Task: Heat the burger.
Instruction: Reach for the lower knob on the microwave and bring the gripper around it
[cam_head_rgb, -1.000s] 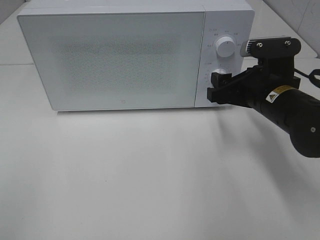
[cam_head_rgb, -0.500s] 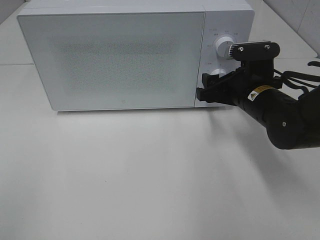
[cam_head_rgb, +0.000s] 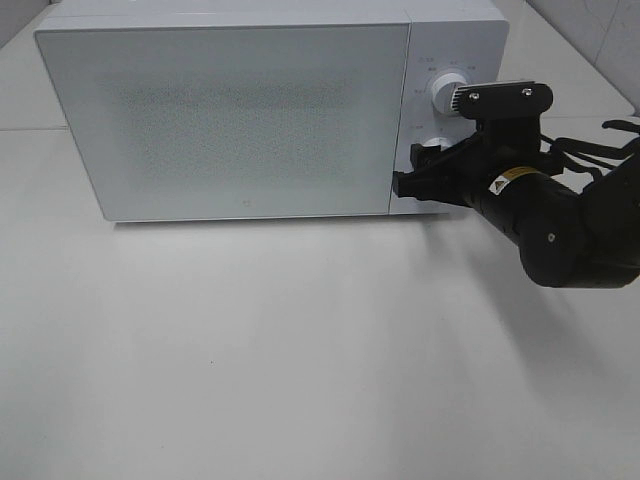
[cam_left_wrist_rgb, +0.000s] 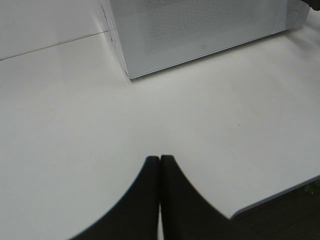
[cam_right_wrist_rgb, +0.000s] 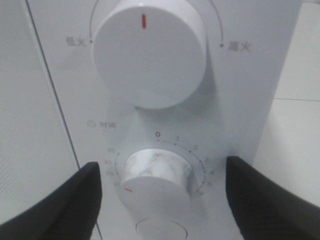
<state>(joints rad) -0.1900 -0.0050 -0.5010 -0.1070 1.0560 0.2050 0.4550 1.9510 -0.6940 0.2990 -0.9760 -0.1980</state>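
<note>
The burger is hidden; no view shows it. The white microwave (cam_head_rgb: 230, 115) stands at the back of the table with its door shut. My right gripper (cam_head_rgb: 413, 172) is at the control panel and stands open. Its two black fingers (cam_right_wrist_rgb: 75, 205) flank the lower timer knob (cam_right_wrist_rgb: 157, 177), with a gap on each side. The knob's red mark points away from the 0. The upper power knob (cam_right_wrist_rgb: 150, 52) is just above, untouched. My left gripper (cam_left_wrist_rgb: 160, 161) is shut and empty, high over bare table in front of the microwave (cam_left_wrist_rgb: 200, 25).
The white table (cam_head_rgb: 300, 350) spreads in front of the microwave. Its front edge (cam_left_wrist_rgb: 280, 195) shows in the left wrist view. The right arm's cables (cam_head_rgb: 600, 140) hang beside the microwave's right side.
The right arm has moved left toward the control panel, bringing its open fingers around the lower knob. The microwave door stays shut.
</note>
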